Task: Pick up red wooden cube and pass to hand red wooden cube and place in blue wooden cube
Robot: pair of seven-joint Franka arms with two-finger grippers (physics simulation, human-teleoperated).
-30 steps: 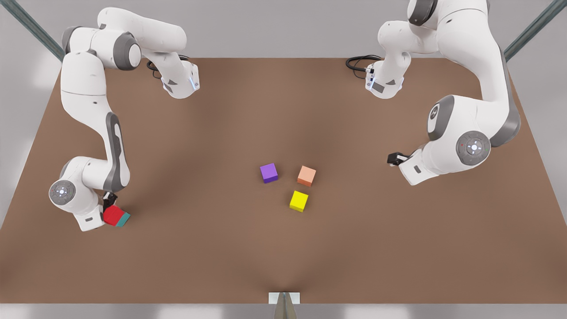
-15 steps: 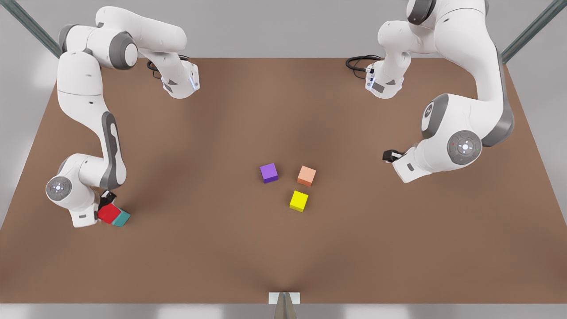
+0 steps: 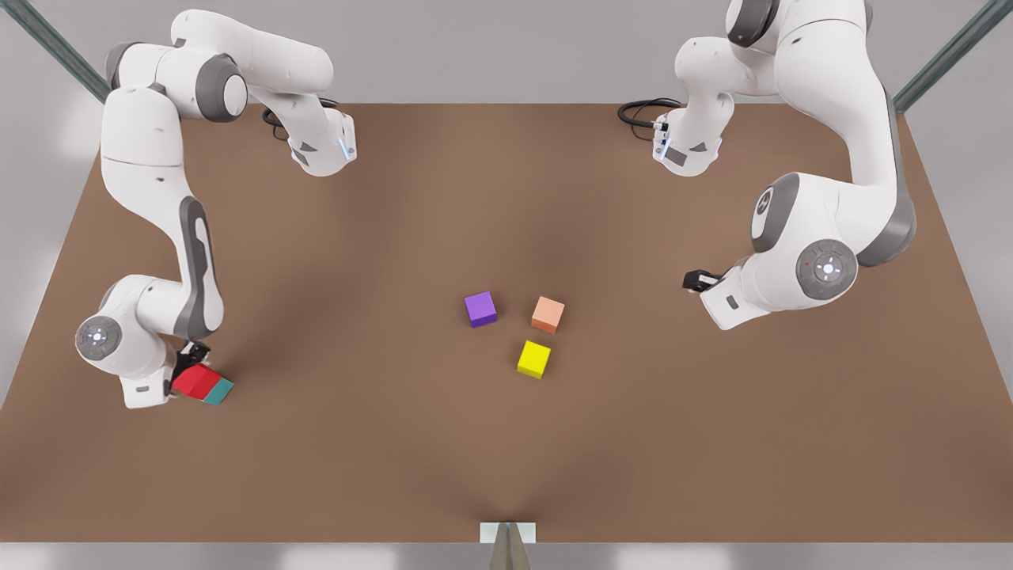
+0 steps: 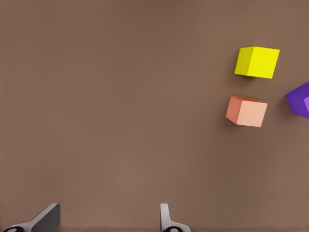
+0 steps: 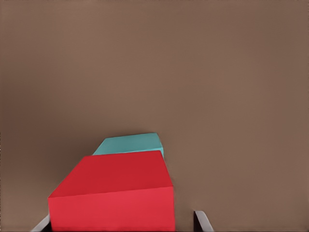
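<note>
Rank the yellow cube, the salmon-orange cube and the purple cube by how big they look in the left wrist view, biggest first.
1. yellow cube and salmon-orange cube: they look about alike, so no ranking between them.
2. purple cube: looks smallest, but the picture's edge cuts it off, so its full size is unsure.

The red wooden cube (image 5: 116, 195) hides most of the blue wooden cube (image 5: 130, 144); the purple cube (image 4: 300, 99) is cut off.

We see a simulated robot test cell, bare brown table (image 3: 380, 443), two white arms, grey walls, coloured cubes.
</note>
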